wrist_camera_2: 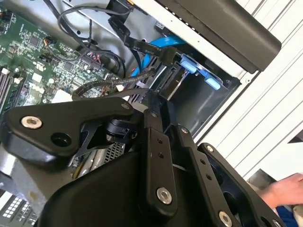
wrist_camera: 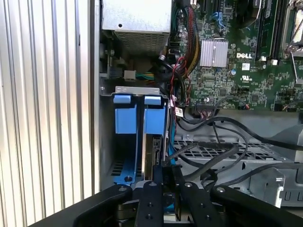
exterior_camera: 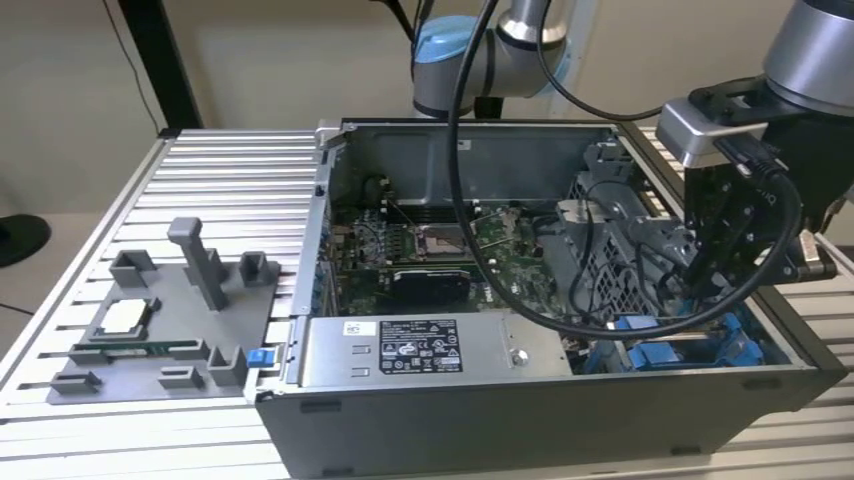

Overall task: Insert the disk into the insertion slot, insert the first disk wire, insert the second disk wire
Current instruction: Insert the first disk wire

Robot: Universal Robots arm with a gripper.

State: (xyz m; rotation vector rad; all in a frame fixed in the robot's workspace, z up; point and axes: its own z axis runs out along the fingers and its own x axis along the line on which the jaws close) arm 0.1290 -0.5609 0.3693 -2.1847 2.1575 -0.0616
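The disk (wrist_camera: 154, 151) stands on edge in its blue carrier (wrist_camera: 127, 127) inside the insertion slot (wrist_camera: 109, 142) at the case's front corner, toward the exterior view's right (exterior_camera: 694, 345). My gripper (wrist_camera: 166, 166) hangs right over the disk's connector end. Its black fingers (wrist_camera: 156, 198) are drawn close together on the plug of a black disk wire (wrist_camera: 208, 149) that curves away over the perforated cage. In the second wrist view my gripper (wrist_camera_2: 158, 101) sits beside the blue carrier tabs (wrist_camera_2: 189, 64). A second plug on a blue cable (wrist_camera_2: 147, 47) lies loose nearby. In the exterior view my gripper (exterior_camera: 697, 285) reaches down into the case.
The open case holds a motherboard (exterior_camera: 427, 250), a grey power-supply box (exterior_camera: 400, 350) and loose black cables (exterior_camera: 627, 290). A grey fixture tray with upright pegs (exterior_camera: 147, 330) lies on the slatted table at the exterior view's left. A person's hand (wrist_camera_2: 284, 189) is beside the case.
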